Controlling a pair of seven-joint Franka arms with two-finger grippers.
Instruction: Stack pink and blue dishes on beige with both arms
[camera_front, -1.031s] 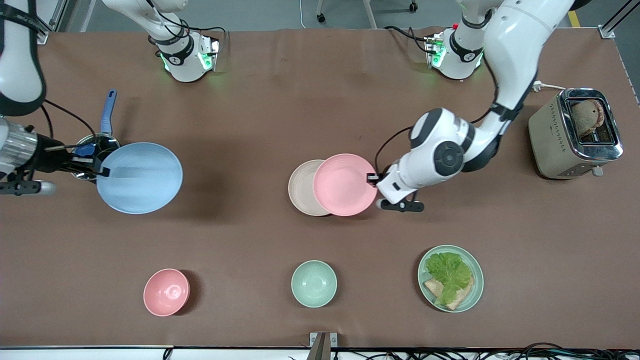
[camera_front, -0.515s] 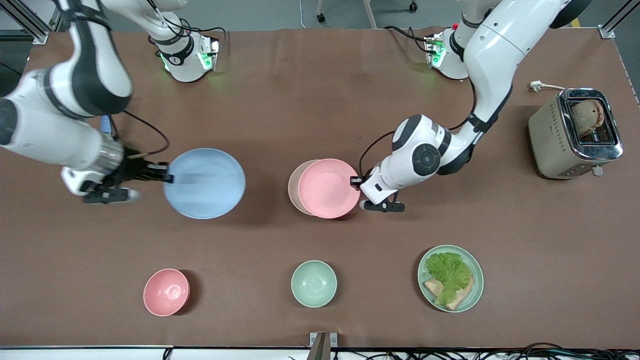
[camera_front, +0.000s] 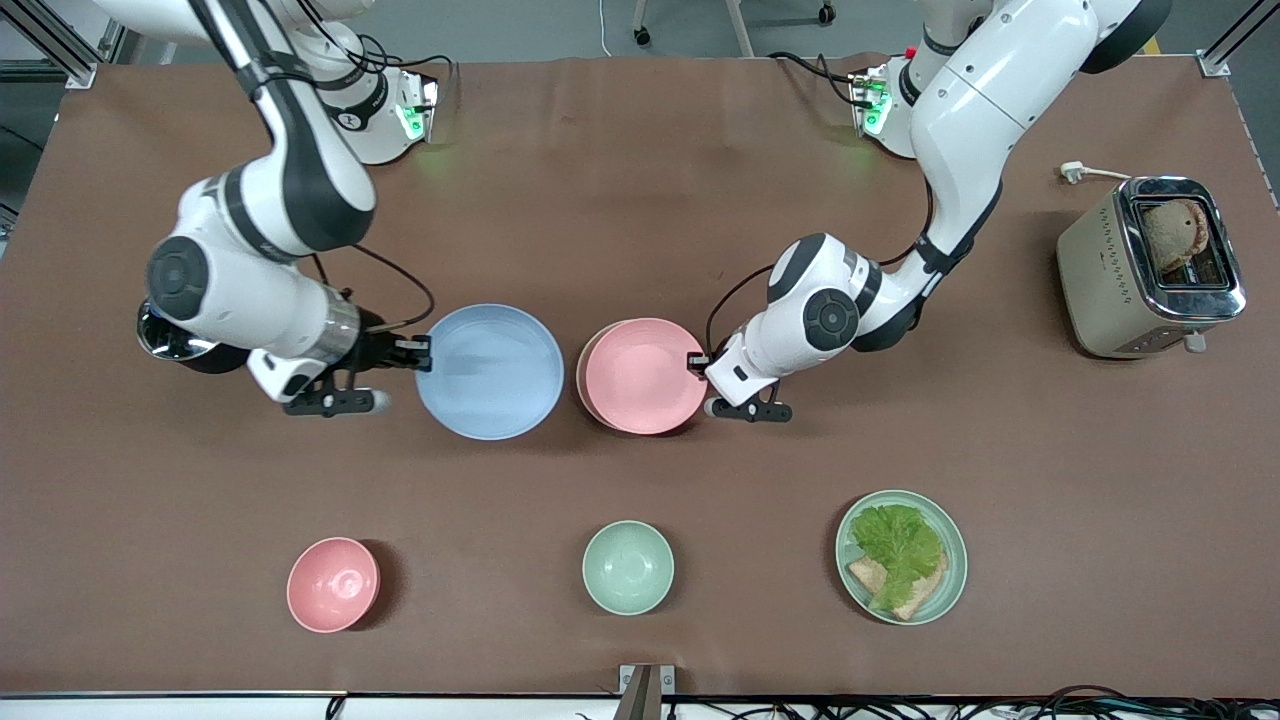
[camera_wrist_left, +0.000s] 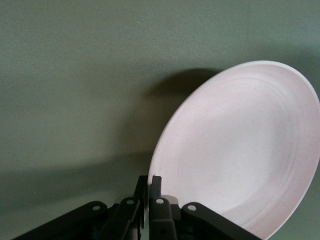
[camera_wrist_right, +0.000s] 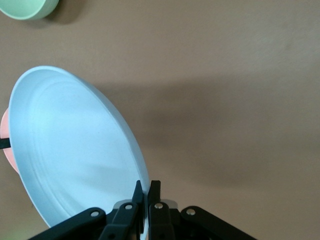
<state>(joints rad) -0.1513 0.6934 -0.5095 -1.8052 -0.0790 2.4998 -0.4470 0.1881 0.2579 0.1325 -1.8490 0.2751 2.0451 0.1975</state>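
The pale pink plate (camera_front: 645, 375) lies almost squarely over the beige plate (camera_front: 582, 372), of which only a thin crescent shows toward the right arm's end. My left gripper (camera_front: 697, 362) is shut on the pink plate's rim; in the left wrist view the fingertips of the left gripper (camera_wrist_left: 149, 181) pinch the edge of the pink plate (camera_wrist_left: 240, 150). The pale blue plate (camera_front: 490, 372) hangs just beside the pink one, over bare table. My right gripper (camera_front: 424, 350) is shut on its rim, and the right wrist view has the right gripper (camera_wrist_right: 148, 186) clamped on the blue plate (camera_wrist_right: 75, 150).
Along the edge nearest the front camera stand a pink bowl (camera_front: 333, 584), a mint bowl (camera_front: 628, 567) and a mint plate (camera_front: 950, 590) with lettuce and toast. A toaster (camera_front: 1150, 266) sits at the left arm's end. A pan (camera_front: 160, 342) peeks out under the right arm.
The right arm has carried the blue plate from its end of the table to beside the pink plate. The left arm has slid the pink plate farther over the beige one.
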